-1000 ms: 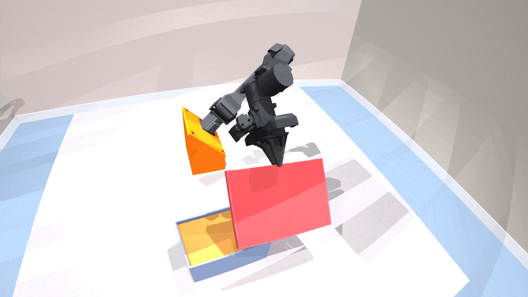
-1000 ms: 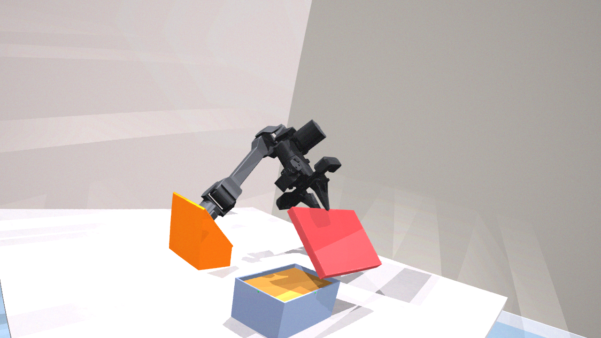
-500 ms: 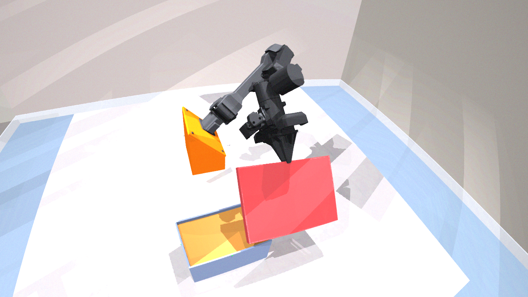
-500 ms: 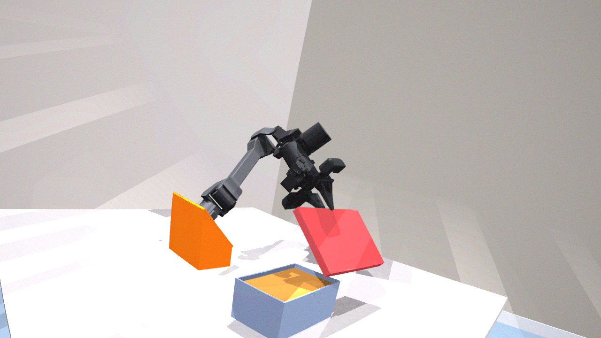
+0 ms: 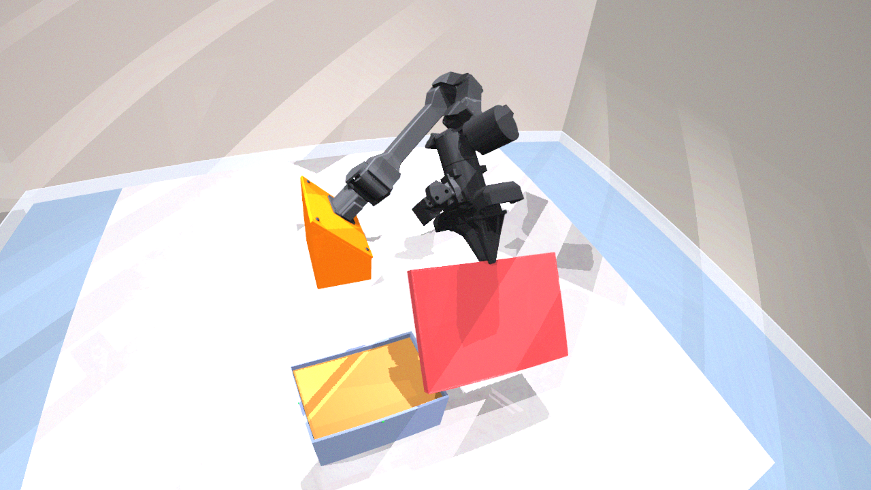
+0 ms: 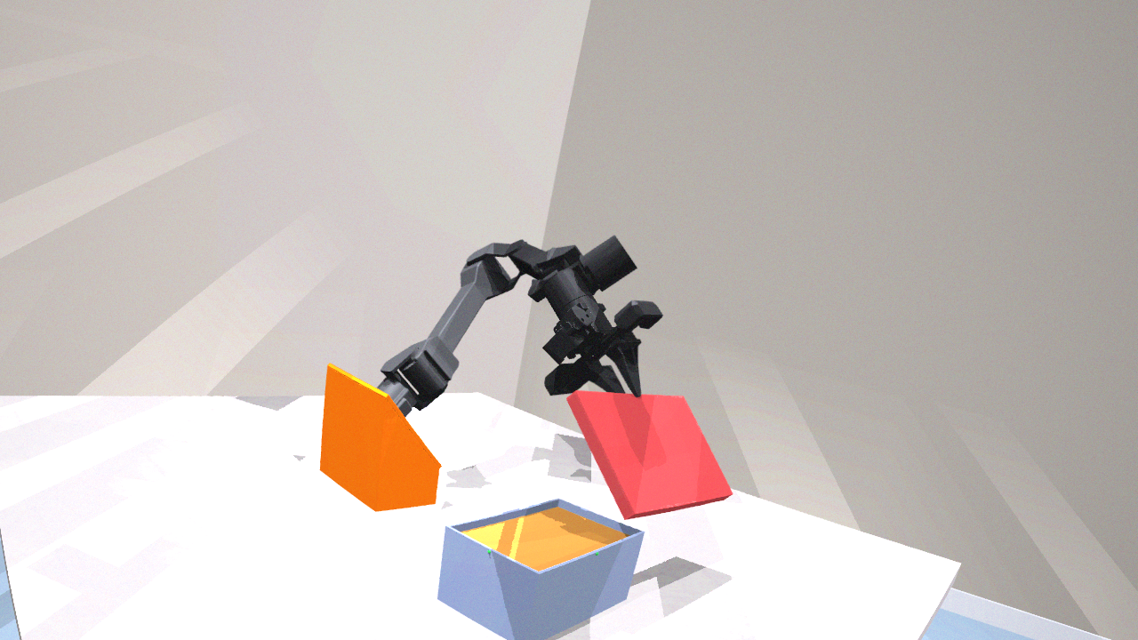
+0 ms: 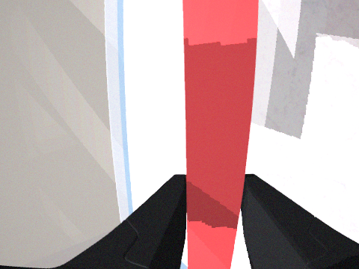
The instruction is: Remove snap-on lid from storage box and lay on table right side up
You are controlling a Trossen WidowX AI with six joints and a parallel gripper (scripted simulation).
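The red lid [image 5: 517, 316] [image 6: 660, 453] [image 7: 221, 104] is held in the air, tilted steeply, its broad face toward the top and exterior views. My gripper [image 5: 490, 262] [image 6: 632, 394] [image 7: 215, 177] is shut on the lid's upper edge, one finger on each side of it. The storage box [image 5: 380, 435] [image 6: 548, 604] stands upright and open on the table, blue-grey outside and yellow-orange inside. The lid is up and to the right of the box in the top and exterior views. In the top view its lower left corner covers part of the box's right end; in the exterior view it shows above the box's right rim.
The orange wedge-shaped base [image 5: 341, 258] [image 6: 381, 453] carries the arm behind the box, to the left. The white table top [image 5: 182, 365] [image 6: 159, 540] bears the base and box. Its right edge shows in the exterior view, beyond the box.
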